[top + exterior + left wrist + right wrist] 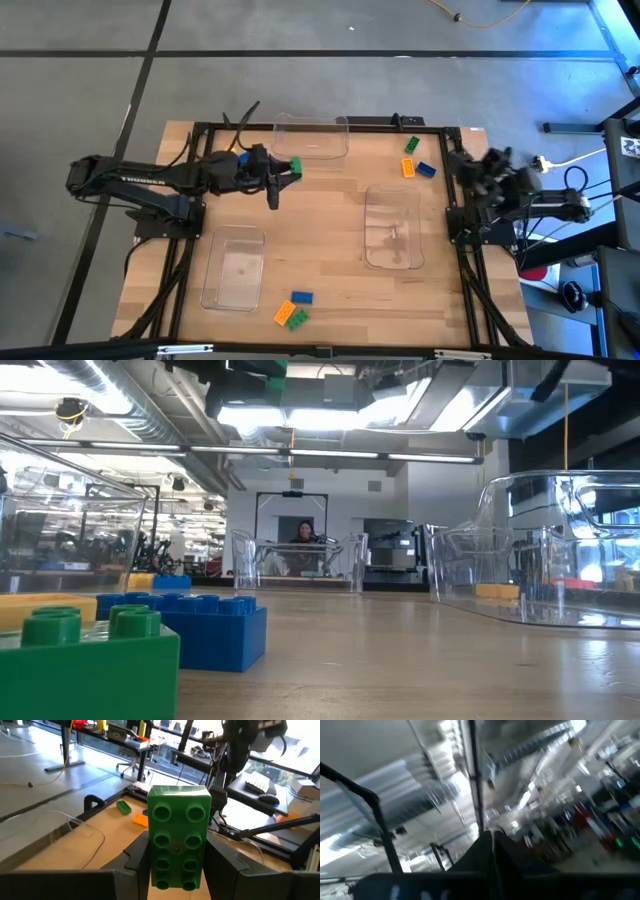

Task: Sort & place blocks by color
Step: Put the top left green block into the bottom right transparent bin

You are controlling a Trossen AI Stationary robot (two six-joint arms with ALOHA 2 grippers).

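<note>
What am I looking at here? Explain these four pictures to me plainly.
It is a robot with two dark arms at a wooden table. One picture looks down from above, one looks level across the table-top, and two come from cameras on the arms' wrists. On the table lie three clear trays and small toy bricks in clusters, such as an orange brick. The left gripper is shut on a green block, held near the far tray. The right gripper is shut, moving at the table's right edge.
</note>
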